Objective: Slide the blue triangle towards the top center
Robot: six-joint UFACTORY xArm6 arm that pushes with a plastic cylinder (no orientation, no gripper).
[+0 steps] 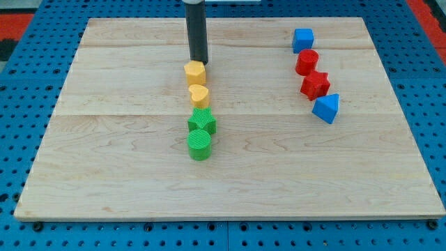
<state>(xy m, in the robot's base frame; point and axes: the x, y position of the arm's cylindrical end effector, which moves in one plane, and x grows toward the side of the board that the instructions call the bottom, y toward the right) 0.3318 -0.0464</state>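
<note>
Blue is the colour that matters, and the blue triangle [326, 108] sits at about three o'clock on the pale wooden tabletop [125, 174], at the bottom end of a short slanting line of blocks on the view's right: a blue cube [303, 40] at the top, then a red cylinder [306, 63], then a red star [315, 85] that looks to be touching or just beside the triangle. My tip [200, 62] is nowhere near it; it stands at about twelve o'clock on the board, right at the upper edge of a yellow hexagon [196, 72], apparently touching it or just short of it. That hexagon heads a second line down the middle: a yellow heart [199, 95], a green star [202, 122] and a green cylinder [199, 144]. The tool is a plain rod with nothing to open or close, and it has hold of nothing. As I judge it, the task has not started: the triangle is well apart from the top centre, and the whole push is left, beginning with bringing the tip round to the triangle's lower right side.
</note>
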